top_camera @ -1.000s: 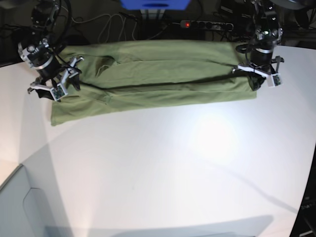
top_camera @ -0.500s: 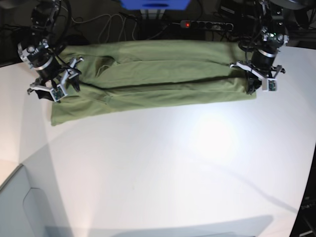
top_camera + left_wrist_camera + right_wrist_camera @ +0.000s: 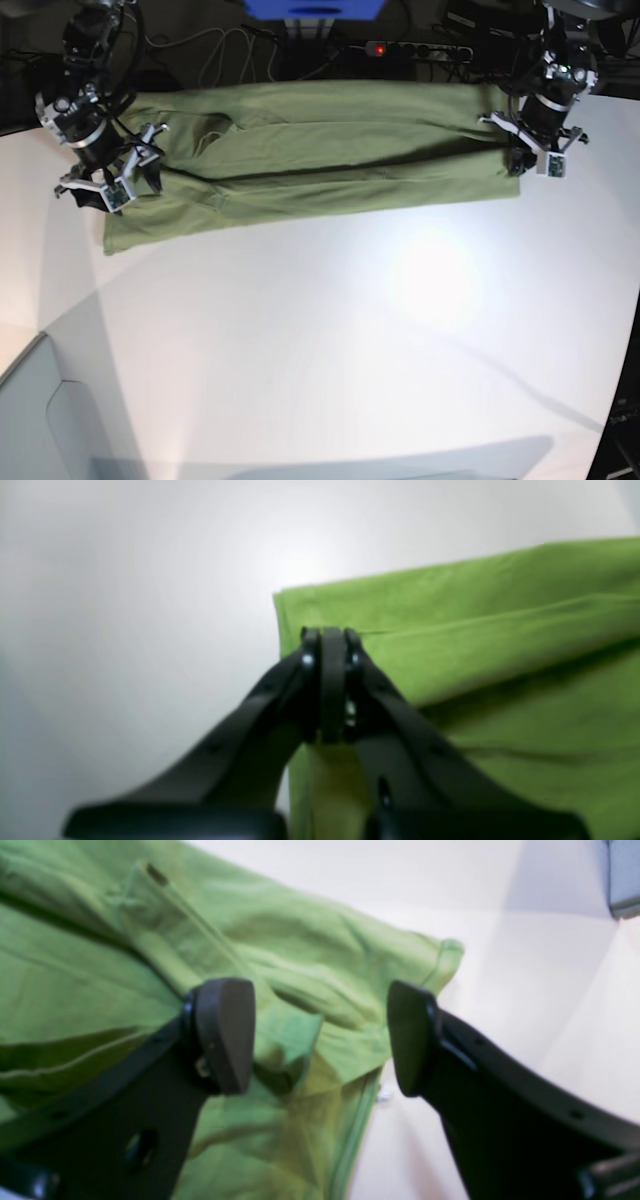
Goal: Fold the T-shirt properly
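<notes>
The white surface [image 3: 330,340] takes up most of your view, and nearly all of it in front of the cloth is bare. Along its far edge lies the T-shirt [image 3: 310,150], drawn out into a long olive-green band from one arm to the other, with a lengthwise fold already laid in: a dark crease runs down the middle of the band, and the near flap lies flat below it.

You look to be between folds. The long fold seems done, and the crosswise fold, bringing one end over the other, is not yet begun.

Your left tool [image 3: 327,645] sits at the end of the band on the right of the base view, near the corner of the hem. Its fingers are pressed together, and the wrist view shows no cloth pinched between them; the tips stand over the folded edge, but you cannot tell from here whether they touch it.

Your right tool [image 3: 320,1035] is at the other end, over the bunched sleeve area. Its pads [image 3: 225,1035] stand well apart, with rumpled cloth lying between and beneath them, and nothing is gripped.

For the next move, you would need a hold on both layers at one end. Bring the right tool down around the layered edge before closing, and reopen the left one to take its corner.
</notes>
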`<state>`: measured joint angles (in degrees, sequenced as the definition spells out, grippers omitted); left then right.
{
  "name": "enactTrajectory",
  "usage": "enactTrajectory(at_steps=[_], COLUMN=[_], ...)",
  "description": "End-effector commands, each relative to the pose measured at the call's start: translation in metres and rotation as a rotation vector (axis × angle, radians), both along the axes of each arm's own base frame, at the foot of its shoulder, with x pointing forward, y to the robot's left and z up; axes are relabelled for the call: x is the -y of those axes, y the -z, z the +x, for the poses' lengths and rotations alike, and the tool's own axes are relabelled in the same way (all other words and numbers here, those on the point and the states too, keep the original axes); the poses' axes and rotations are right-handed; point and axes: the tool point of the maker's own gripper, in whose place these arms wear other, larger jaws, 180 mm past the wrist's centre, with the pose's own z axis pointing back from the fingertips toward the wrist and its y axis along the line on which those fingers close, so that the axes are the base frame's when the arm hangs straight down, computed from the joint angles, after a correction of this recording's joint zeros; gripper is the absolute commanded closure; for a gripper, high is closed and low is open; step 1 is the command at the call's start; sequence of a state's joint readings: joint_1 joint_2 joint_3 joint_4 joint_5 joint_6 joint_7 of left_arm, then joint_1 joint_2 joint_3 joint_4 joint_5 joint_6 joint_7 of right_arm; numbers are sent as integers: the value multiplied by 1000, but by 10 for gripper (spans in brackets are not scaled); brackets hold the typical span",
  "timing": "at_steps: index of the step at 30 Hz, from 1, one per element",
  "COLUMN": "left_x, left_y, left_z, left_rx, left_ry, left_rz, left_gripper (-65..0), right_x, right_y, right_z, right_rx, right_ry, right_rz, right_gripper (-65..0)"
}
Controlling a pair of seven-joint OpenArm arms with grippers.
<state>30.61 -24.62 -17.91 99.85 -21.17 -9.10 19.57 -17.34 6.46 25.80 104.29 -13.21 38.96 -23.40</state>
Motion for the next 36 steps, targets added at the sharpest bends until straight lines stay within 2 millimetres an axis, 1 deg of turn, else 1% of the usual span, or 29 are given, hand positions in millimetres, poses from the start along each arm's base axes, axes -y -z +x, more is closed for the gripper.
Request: enactTrajectory(at_steps=[1,5,10,11,15,16,17,19,20,22,24,26,27,30,32,36], left_x=[2,14,16,14,13,14,15,15,16,17,15,18,19,16,13,-9], left_y=[-10,-5,-4,-5,-5,-6,-8,-7,-7,-19,-32,-51,-58,-69,-64,-35], left_z=[7,5,6,5,5,5,6,4,2,6,5,12,14,20,21,26], left_rx=[34,16,15,16,18,20,24,19,16,47,75,128,146,179,169,55], left_ry=[31,72,75,71,65,68,72,73,75,82,74,85,87,82,73,8], left_rz=[10,1,-2,-1,2,2,-1,1,-2,3,14,26,28,42,42,48], left_gripper=[0,0,0,-21,-167,-190,-204,-212,-214,-214,-213,-213,-213,-213,-213,-213], right_x=[-4,-4,-4,-4,-4,-4,-4,-5,-10,-19,-30,-43,-48,-63,-68,-68], right_y=[-10,-10,-10,-10,-10,-10,-10,-11,-11,-10,-12,-14,-17,-21,-19,-17], right_z=[4,4,4,4,4,4,4,5,5,6,7,8,9,9,9,8], right_rx=[36,36,36,36,36,36,36,40,40,37,43,51,57,68,63,59], right_ry=[-27,-27,-27,-27,-27,-27,-29,-31,-42,-67,-98,-134,-149,-191,-203,-203], right_rz=[10,10,10,10,10,10,11,10,15,25,31,40,41,51,56,58], right_gripper=[-397,-397,-397,-397,-397,-397,-397,-397,-397,-397,-397,-397,-397,-396,-396,-396])
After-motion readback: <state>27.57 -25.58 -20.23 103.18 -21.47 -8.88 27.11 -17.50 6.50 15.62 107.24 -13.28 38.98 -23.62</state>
